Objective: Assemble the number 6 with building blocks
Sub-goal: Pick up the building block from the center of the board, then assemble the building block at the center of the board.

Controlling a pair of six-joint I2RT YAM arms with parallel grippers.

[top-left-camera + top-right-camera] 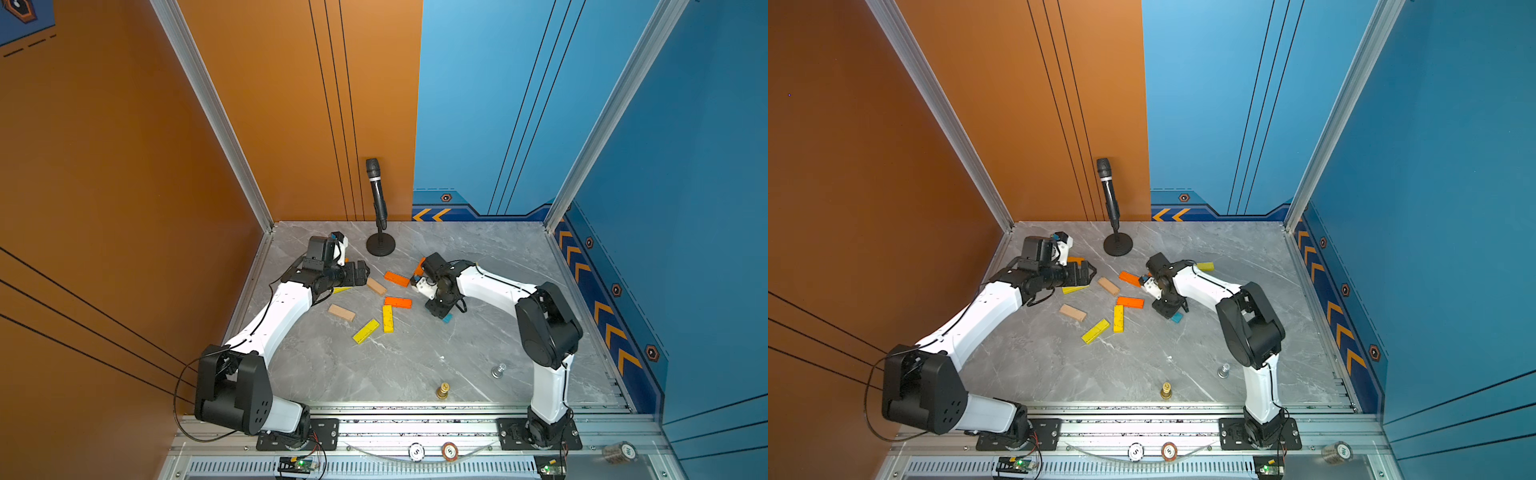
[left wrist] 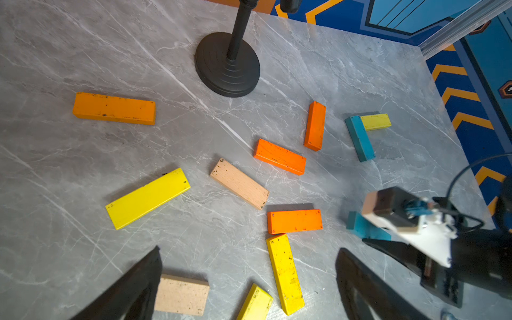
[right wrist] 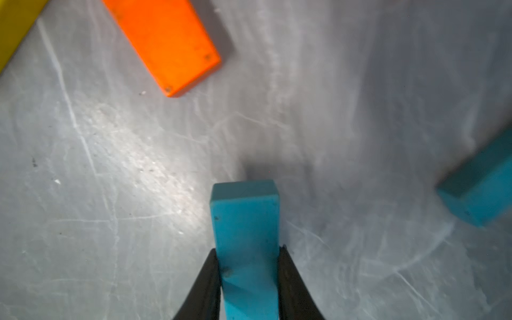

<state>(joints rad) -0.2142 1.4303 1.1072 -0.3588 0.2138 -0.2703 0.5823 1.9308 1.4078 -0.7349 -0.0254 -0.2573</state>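
Right wrist view: right gripper point(image 3: 246, 257) clamps a blue block point(image 3: 245, 216), likely the pickup step; next, I judge, lifting and placing it squarely. Left gripper point(image 2: 249, 250) gapes empty.

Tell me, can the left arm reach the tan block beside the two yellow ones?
Probably yes. The left gripper is open and empty, and that tan block lies flat by itself, nothing on top, close to that arm.

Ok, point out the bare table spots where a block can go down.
Bare: the wide stretch between the yellow blocks and the gold piece, and the far right corner. Crowded: mid-table, among the orange blocks and tan blocks.
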